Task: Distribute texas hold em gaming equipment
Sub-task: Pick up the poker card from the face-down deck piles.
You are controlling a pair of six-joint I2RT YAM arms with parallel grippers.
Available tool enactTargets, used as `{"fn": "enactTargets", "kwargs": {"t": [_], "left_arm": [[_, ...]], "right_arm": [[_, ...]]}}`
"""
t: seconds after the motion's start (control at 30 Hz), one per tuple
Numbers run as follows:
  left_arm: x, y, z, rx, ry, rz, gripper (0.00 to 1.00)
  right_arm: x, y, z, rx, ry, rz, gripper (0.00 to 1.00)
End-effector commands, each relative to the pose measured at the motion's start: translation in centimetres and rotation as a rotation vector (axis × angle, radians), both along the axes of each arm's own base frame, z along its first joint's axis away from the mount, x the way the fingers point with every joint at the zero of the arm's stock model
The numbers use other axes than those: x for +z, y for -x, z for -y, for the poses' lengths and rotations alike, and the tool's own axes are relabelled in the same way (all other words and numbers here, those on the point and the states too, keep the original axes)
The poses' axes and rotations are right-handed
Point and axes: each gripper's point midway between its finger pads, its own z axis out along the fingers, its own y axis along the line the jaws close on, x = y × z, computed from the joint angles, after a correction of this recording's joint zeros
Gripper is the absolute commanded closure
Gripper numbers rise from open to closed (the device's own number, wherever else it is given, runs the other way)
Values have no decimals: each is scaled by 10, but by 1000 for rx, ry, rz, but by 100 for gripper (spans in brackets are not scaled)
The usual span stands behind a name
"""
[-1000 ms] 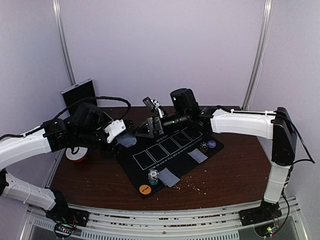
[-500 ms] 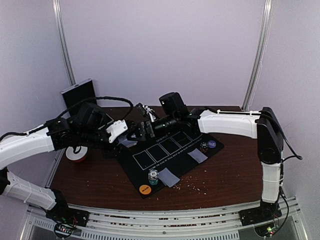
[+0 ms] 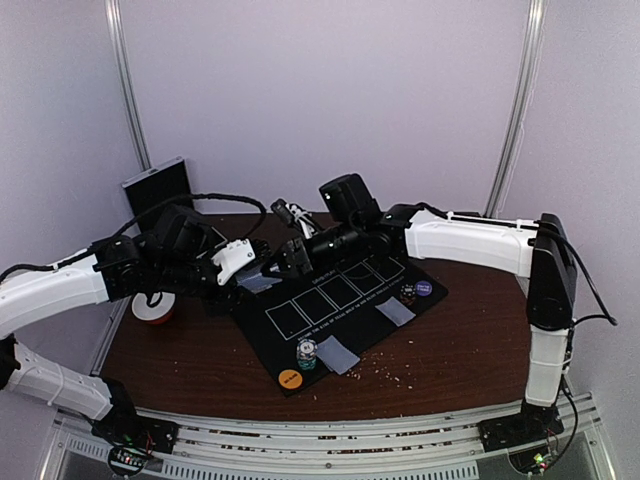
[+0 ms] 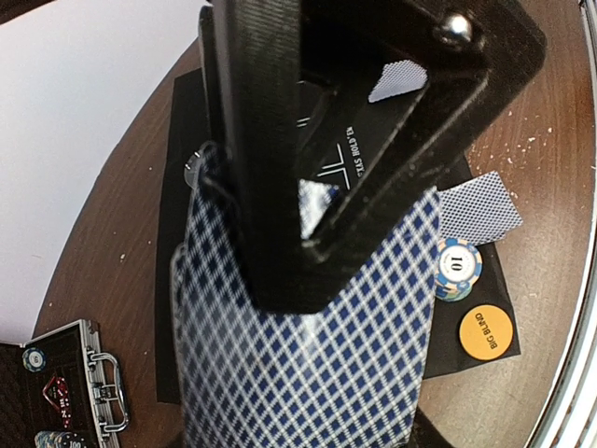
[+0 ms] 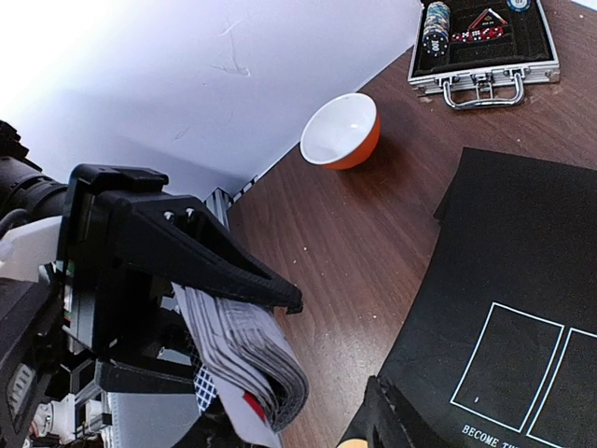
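The left claw clenched the card deck, its long axis running out ahead; the right claw sat just at the deck's free end, its grip impossible to judge.

High rear overview; close wrists; shared mat

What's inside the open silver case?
In the silver case, a row of poker chips and red dice lie on black lining. The rest runs past the picture's edge; anything beneath them is covered.
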Motion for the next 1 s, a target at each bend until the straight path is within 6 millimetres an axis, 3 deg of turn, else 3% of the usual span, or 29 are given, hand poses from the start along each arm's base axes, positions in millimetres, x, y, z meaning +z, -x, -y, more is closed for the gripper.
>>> {"fn": "enactTargets", "kwargs": {"t": [0.0, 0.23, 0.47, 0.6, 0.77, 0.87, 0.97], "left_arm": [[21, -7, 6, -3, 43, 57, 56], [17, -8, 6, 2, 34, 54, 56], [14, -9, 3, 16, 24, 55, 56], [11, -10, 1, 28, 14, 56, 56], [10, -17, -5, 76, -2, 71, 56], [9, -23, -7, 112, -9, 82, 55], [8, -29, -9, 149, -13, 93, 55]], "right_arm": [[18, 5, 9, -2, 4, 32, 60], [31, 8, 13, -6, -2, 56, 86], [26, 7, 26, -29, 75, 94, 100], [27, 7, 35, -43, 112, 112, 100], [59, -2, 49, -120, 21, 96, 100], [82, -10, 69, -212, -77, 74, 100], [93, -28, 101, -364, -174, 37, 100]]}}
